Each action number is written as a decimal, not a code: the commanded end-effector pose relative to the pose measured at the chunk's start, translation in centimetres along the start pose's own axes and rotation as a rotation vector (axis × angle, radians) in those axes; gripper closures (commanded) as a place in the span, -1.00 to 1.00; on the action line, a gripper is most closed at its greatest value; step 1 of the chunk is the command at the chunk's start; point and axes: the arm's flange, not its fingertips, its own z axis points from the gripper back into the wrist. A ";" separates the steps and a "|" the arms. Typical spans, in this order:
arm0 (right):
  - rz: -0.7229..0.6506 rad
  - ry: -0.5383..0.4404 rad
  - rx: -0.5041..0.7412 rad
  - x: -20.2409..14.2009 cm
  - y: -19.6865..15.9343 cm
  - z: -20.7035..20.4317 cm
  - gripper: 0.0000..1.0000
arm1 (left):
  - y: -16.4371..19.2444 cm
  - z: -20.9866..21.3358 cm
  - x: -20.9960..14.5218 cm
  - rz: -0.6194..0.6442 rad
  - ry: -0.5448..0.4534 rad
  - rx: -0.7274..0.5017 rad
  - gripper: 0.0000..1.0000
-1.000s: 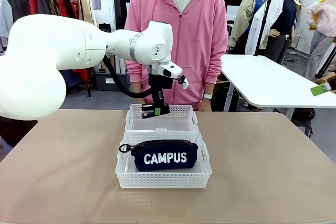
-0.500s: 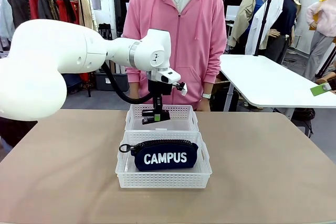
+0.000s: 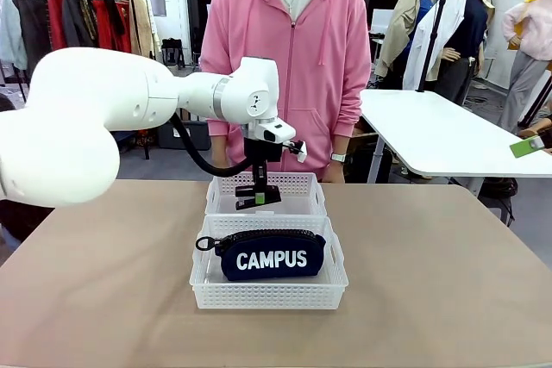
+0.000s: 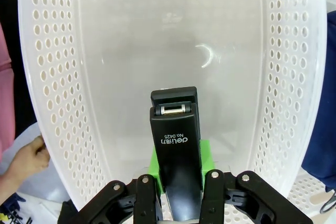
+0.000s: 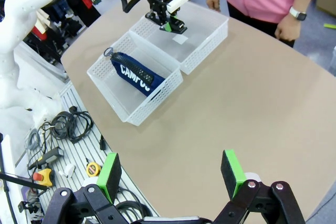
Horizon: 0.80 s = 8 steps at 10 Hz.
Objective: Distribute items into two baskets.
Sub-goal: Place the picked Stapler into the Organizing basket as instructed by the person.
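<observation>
On the table [image 3: 414,282], the near basket [image 3: 269,292] already holds the pouch [image 3: 270,254]. Over the far basket [image 3: 297,184], the left gripper [image 3: 258,200] clamps the stapler [image 4: 176,150], unreleased, so 1 item remains; the right gripper [image 5: 173,181] gapes wide, empty.

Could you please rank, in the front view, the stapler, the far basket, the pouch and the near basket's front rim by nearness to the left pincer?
1. Stapler, shut in the left pincer.
2. Far basket, around it.
3. Pouch, in the near basket.
4. Near basket's front rim, closest to the camera.

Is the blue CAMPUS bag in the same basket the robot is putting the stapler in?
No, the CAMPUS pouch lies in the near basket, while the left gripper holds the stapler over the far basket.
</observation>
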 end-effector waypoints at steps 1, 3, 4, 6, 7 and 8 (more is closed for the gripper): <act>0.009 -0.015 0.005 0.1 0.0 0.0 -1.00 | 1.0 0.3 0.6 -0.031 -0.027 -0.031 1.00; 0.009 -0.015 0.005 0.1 0.0 0.0 -1.00 | 1.0 0.1 0.7 -0.039 -0.025 -0.035 1.00; 0.009 -0.015 0.005 0.1 0.0 0.0 -1.00 | 1.1 0.1 0.8 -0.037 -0.027 -0.041 0.96; 0.009 -0.015 0.005 0.1 0.0 0.0 -1.00 | 0.9 0.1 0.8 -0.032 -0.031 -0.035 0.27; 0.009 -0.015 0.005 0.1 0.0 0.0 -1.00 | 0.8 0.3 0.7 -0.030 -0.031 -0.029 -0.12; 0.009 -0.015 0.005 0.1 0.0 0.0 -1.00 | 0.7 0.5 0.6 -0.024 -0.035 -0.026 -0.52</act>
